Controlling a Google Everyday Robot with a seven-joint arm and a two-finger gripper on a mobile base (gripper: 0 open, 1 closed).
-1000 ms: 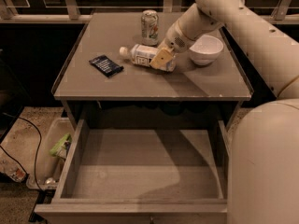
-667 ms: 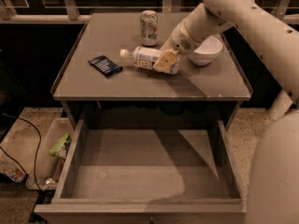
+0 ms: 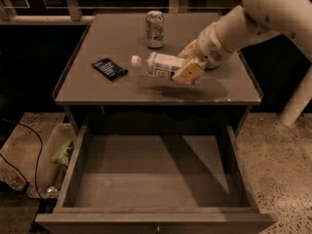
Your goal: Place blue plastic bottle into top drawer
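**Bottle gripped above the table, drawer open below**

The arm (image 3: 243, 26) reaches in from the right across the tabletop (image 3: 112, 38), low enough to take something lying flat. Below the top, the drawer (image 3: 146, 179) is pulled well out toward the camera, so its whole floor lies open from above. That looks like the reason it stands this way: a thing carried forward off the front edge can go straight down into it.

The gripper (image 3: 183, 68) sits over the right-centre of the tabletop, its yellowish fingers (image 3: 189, 72) closed on the bottle (image 3: 161, 65). The bottle lies on its side, cap pointing left, held near its base. A broad shadow under it suggests it hangs just clear of the surface rather than resting there. Gripped sideways, it should lie flat on the shallow drawer floor.

Containers: the drawer holds nothing that shows, only bare grey floor and low walls. On the floor to the left, a bin (image 3: 41, 174) holds a greenish scrap and some small items too dim to name.

The can (image 3: 155, 28) stands upright at the back, apart from the bottle. A dark packet (image 3: 109, 68) lies flat to the left, near the cap but not touching.
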